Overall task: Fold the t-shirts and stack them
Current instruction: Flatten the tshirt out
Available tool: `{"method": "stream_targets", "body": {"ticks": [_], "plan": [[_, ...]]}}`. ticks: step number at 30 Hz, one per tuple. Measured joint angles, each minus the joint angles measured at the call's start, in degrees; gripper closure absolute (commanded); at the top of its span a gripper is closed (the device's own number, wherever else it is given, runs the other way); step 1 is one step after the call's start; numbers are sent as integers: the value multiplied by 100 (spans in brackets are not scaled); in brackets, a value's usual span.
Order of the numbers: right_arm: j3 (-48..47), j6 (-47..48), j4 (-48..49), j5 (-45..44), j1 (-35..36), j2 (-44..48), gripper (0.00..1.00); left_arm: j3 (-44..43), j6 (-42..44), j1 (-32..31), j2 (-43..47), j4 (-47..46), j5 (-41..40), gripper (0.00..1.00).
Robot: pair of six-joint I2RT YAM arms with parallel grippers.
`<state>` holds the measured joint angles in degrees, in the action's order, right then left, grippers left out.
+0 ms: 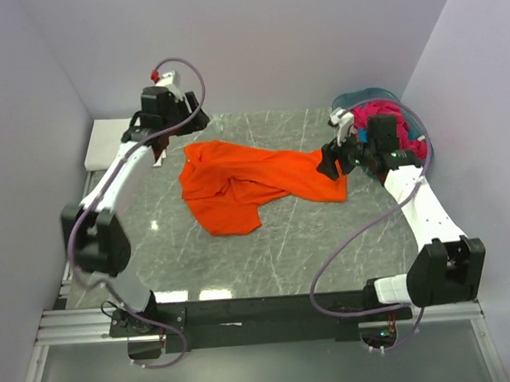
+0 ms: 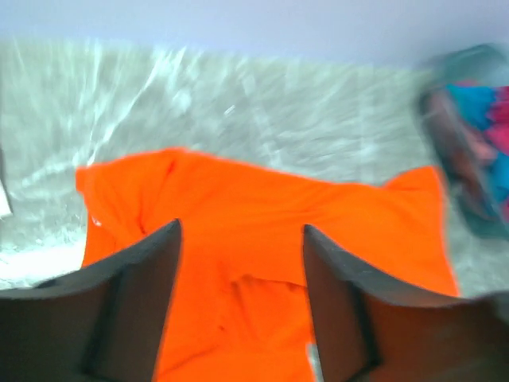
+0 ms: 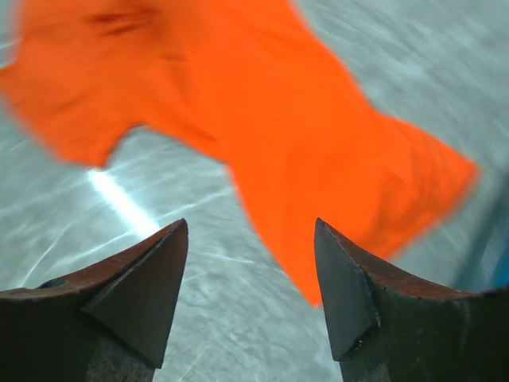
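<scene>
Left pincer [image 2: 241,227] released, jaws apart, empty; right pincer [image 3: 251,223] likewise. Orange t-shirt [image 1: 237,183] lies crumpled mid bench [image 1: 327,256], toward far edge. Other t-shirts [image 1: 384,116] heaped in teal basket [image 1: 357,96], far right corner.

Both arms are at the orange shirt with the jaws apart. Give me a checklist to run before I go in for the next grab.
1. Left gripper open and empty: ok.
2. Right gripper open and empty: ok.
3. Orange t-shirt spread flat for folding: not ok, it lies bunched and creased.
4. Shirt wholly on the table: ok.
5. Other shirts inside the teal basket, off the work area: ok.
6. Where the collar and sleeves lie: cannot tell.
</scene>
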<state>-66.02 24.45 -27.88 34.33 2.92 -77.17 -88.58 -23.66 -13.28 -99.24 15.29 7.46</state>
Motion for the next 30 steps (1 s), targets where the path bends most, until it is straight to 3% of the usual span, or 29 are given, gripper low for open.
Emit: {"method": "stream_targets", "body": {"ticks": [3, 6, 11, 16, 24, 30], "plan": [[210, 516, -103, 833, 114, 131, 32, 271, 203, -308, 863, 31, -179, 43], [273, 553, -240, 918, 223, -114, 39, 743, 350, -680, 1261, 142, -470, 43], [-7, 525, -492, 269, 234, -671, 42, 1744, 474, -772, 1239, 791, -992, 39], [310, 704, -474, -586, 232, -754, 42, 2643, 444, -621, 1497, 1121, -1185, 40], [540, 754, -511, -1043, 138, -1005, 42, 3012, -122, -479, 1698, 903, -1318, 48], [540, 713, -474, -1132, 70, -1071, 43, 3086, -529, -361, 1200, 640, -1674, 56]]}}
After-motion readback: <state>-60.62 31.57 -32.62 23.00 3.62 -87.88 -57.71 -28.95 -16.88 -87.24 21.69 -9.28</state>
